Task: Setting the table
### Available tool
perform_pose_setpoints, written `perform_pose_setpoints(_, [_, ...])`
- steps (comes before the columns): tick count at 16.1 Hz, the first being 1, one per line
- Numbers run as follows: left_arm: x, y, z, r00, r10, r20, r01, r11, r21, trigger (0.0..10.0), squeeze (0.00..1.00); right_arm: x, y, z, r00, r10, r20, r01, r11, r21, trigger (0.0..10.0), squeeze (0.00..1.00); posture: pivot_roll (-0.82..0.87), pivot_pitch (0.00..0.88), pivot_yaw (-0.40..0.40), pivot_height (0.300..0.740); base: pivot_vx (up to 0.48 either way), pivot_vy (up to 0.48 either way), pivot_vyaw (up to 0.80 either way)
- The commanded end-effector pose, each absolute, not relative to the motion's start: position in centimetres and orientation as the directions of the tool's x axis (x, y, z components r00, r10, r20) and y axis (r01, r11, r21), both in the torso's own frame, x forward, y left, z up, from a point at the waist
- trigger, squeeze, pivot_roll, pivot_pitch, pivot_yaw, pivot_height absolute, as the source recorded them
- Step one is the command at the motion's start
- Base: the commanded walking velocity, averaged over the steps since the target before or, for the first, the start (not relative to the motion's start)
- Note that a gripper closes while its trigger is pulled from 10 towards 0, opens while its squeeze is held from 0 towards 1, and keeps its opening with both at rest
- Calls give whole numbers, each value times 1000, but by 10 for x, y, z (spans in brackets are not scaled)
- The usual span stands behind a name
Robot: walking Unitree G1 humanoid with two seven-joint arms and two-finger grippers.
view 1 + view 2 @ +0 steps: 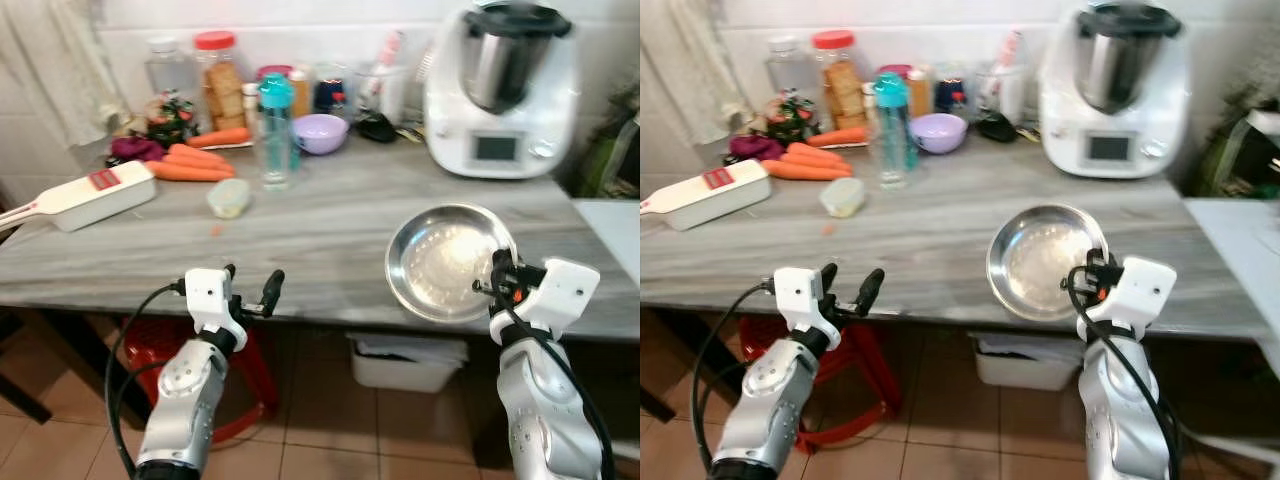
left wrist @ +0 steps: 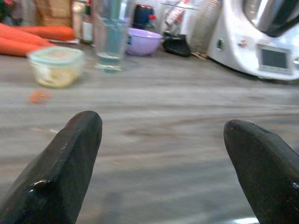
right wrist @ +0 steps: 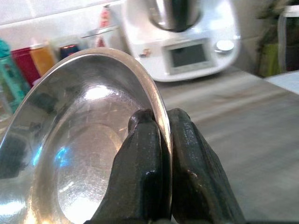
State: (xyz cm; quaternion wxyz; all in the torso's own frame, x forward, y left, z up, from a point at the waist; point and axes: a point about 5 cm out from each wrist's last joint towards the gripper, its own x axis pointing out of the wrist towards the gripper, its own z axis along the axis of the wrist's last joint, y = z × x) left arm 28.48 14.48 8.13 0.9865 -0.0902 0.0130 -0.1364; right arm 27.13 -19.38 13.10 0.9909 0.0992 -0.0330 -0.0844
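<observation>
Where the grey counter ends at its near edge, the right gripper pinches the rim of a steel bowl between its two black fingers, one inside the rim and one outside. The bowl is tilted, its hollow facing up and toward the robot, and sits over the counter's near right part; whether it touches the surface cannot be told. The left gripper hangs just in front of the counter edge on the left, its fingers spread wide apart with nothing between them. Beneath the counter stand a red stool and a white bin on the tiled floor. Farther in, toward the left, lie a white slicer with a red label and a small lidded tub, with an orange scrap near it. Behind these rest carrots, a clear bottle with a teal cap, and a lilac bowl. Along the tiled wall stand jars and other containers, and at the far right a white food processor with a steel jug and a small screen.
</observation>
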Motion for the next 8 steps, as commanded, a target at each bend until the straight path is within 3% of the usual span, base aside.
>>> perform_pose_setpoints(1, [284,149,87,960,-280,22,280,951,-133,10000,0,279,-189,134,986,-161,46,148,965,218,10000,0,13,0,23,740,0,0,0])
perform_pose_setpoints(8, [257,162,77,928,-372,-30,373,927,27,10000,0,308,-184,122,988,-149,-51,157,954,257,10000,0,28,0,30,740,0,0,0])
